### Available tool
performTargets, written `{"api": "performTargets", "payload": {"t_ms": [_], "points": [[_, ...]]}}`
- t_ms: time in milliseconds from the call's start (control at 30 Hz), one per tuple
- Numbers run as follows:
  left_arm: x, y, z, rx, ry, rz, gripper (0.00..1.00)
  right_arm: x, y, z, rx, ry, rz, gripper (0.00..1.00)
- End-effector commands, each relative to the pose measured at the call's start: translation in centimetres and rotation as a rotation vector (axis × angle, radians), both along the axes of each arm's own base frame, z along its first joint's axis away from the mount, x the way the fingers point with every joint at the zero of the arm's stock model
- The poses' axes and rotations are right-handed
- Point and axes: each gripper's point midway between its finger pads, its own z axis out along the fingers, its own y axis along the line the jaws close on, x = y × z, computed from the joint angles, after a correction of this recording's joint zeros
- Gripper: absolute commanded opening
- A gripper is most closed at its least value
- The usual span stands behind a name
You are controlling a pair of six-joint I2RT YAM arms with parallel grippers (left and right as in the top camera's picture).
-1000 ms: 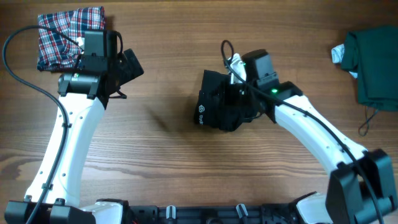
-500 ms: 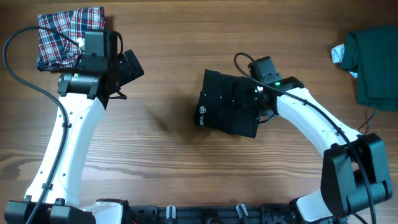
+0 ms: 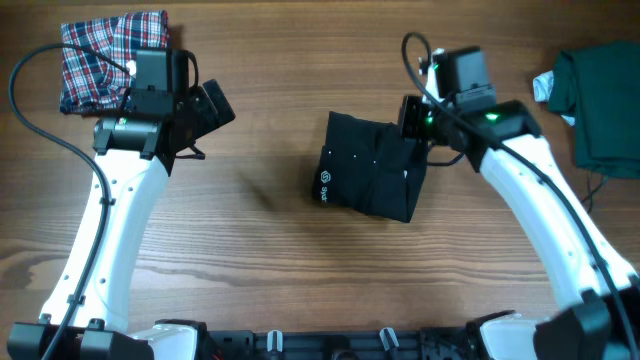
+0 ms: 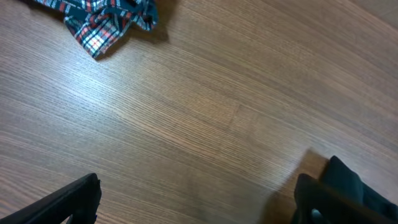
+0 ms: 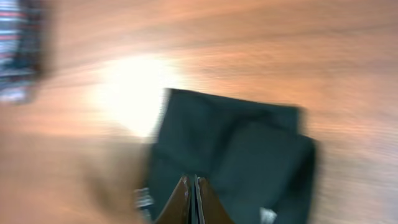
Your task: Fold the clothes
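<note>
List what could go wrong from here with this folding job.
1. The right claw is shut high above the black shirt; it pinches no cloth, but a snag could pull the fold open.
2. The shirt's layers lie offset in the right wrist view, so a nudge may slump them.
3. A cord trails below the dark green garment and could catch on that claw.

Looks down, heavily blurred, on a folded black shirt lying flat on the wooden bench. Shows a smaller layer on top, toward the right. Catches bright glare just left of it, plaid cloth at the top left edge. Shows fingers pressed together at the bottom edge.
</note>
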Motion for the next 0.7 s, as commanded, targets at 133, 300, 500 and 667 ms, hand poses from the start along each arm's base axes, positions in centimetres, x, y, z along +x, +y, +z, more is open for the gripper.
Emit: {"api": "performTargets", "payload": {"t_ms": [133,300,500,667], "points": [[0.1,0.1,-0.1,-0.008,-0.001,0.006,1.00,-1.2,4.0,-6.3,0.100,0.206,0.213,0.04],[0.1,0.1,-0.1,-0.008,0.000,0.006,1.00,-0.5,2.7,-13.6,-0.014,0.339,0.177,0.04],[0.1,0.1,-0.1,-0.008,-0.001,0.006,1.00,-0.4,-4.3,-18.9,-0.350,0.433,-0.085,0.04],[0.1,0.1,-0.1,-0.008,-0.001,0.006,1.00,0.6,-7.5,-19.6,-0.513,0.394,-0.210,0.05]]}}
